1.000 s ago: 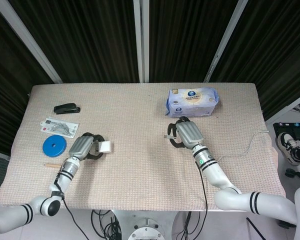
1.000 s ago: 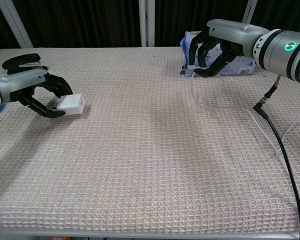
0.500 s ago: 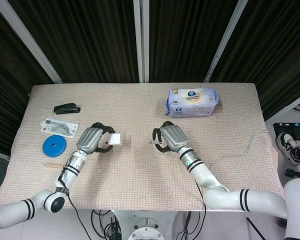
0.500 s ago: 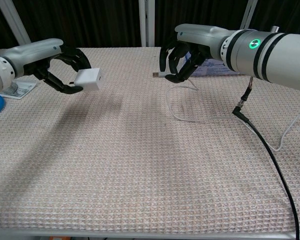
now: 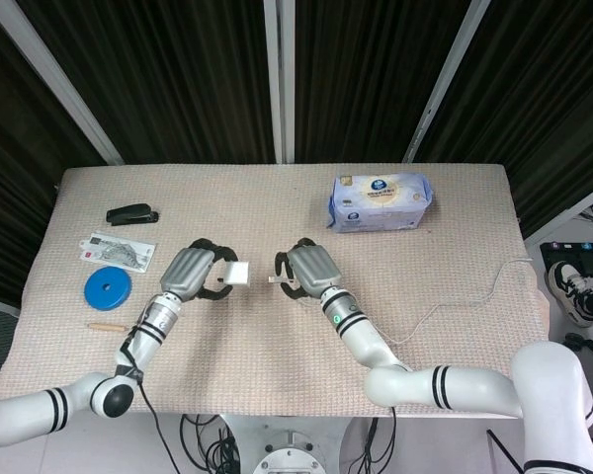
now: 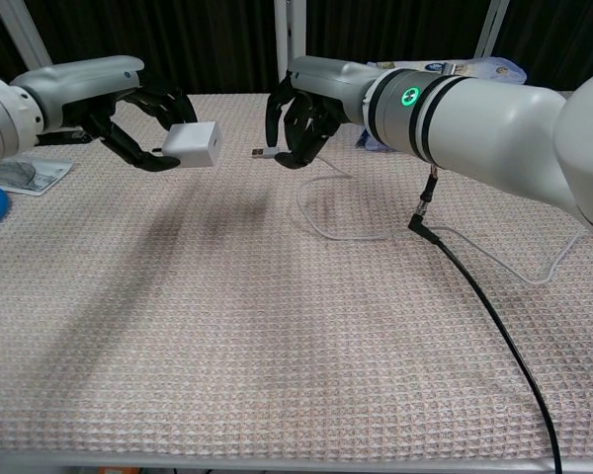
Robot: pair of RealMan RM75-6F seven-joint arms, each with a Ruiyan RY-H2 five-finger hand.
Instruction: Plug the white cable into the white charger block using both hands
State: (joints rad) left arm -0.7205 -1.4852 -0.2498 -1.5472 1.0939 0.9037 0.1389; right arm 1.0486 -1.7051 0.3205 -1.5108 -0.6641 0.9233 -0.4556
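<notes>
My left hand [image 5: 196, 275] [image 6: 138, 118] holds the white charger block [image 5: 238, 273] [image 6: 195, 146] lifted off the table, its free face turned to the right. My right hand [image 5: 306, 271] [image 6: 301, 114] pinches the plug end of the white cable [image 6: 261, 153] [image 5: 274, 280], which points left at the block across a small gap. The rest of the cable [image 6: 356, 232] [image 5: 445, 303] droops from the hand, loops over the cloth and trails away to the right edge of the table.
A tissue pack [image 5: 381, 202] lies at the back right. On the left side lie a black stapler [image 5: 130, 214], a printed packet [image 5: 117, 251], a blue disc [image 5: 109, 288] and a small wooden stick [image 5: 104, 326]. A black arm lead [image 6: 494, 326] crosses the cloth.
Both hands have moved toward the table's middle: the left rose and brought the block rightward, the right carried the plug leftward, dragging the cable. The gap between plug and block has shrunk.
</notes>
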